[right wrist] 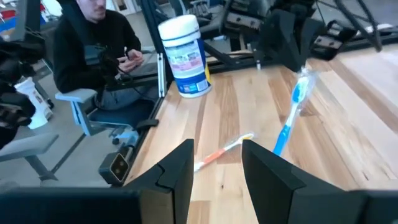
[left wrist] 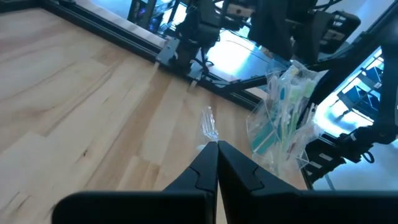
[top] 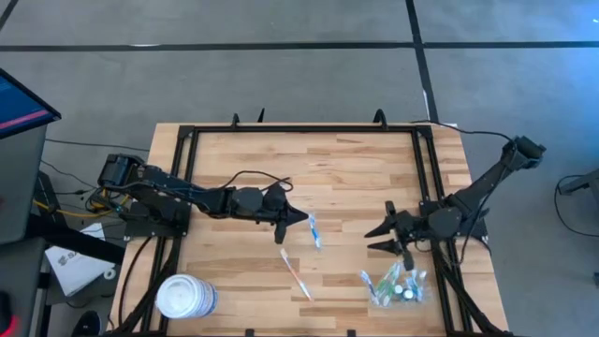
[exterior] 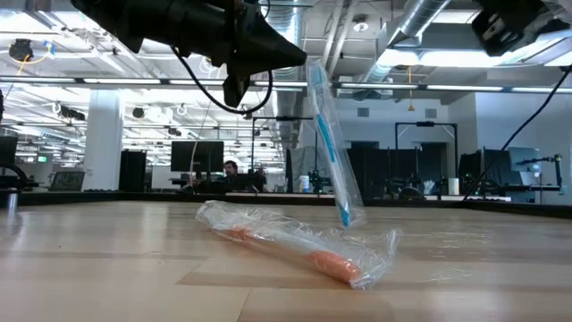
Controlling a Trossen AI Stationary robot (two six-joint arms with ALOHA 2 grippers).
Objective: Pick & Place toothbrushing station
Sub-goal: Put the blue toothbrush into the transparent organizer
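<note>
Fingers of the left gripper (top: 301, 221) are pressed together on the wrapper end of a blue toothbrush (top: 314, 232), which hangs tilted below the fingertips, its lower end at or just above the wooden table (top: 346, 178); contact cannot be told. Just beside that lower end, nearer the table's front edge, lies an orange toothbrush (top: 296, 273) in a clear wrapper, flat on the wood. The right gripper (top: 382, 238) hovers with its fingers partly open, holding nothing, their tips turned toward the blue toothbrush. The toothbrushing station (top: 395, 285), a clear plastic holder with small items inside, sits on the table just beside the right gripper's fingers, on the front-edge side. A large white round tub (top: 185, 296) stands well apart from both, near the table's front left corner.
</note>
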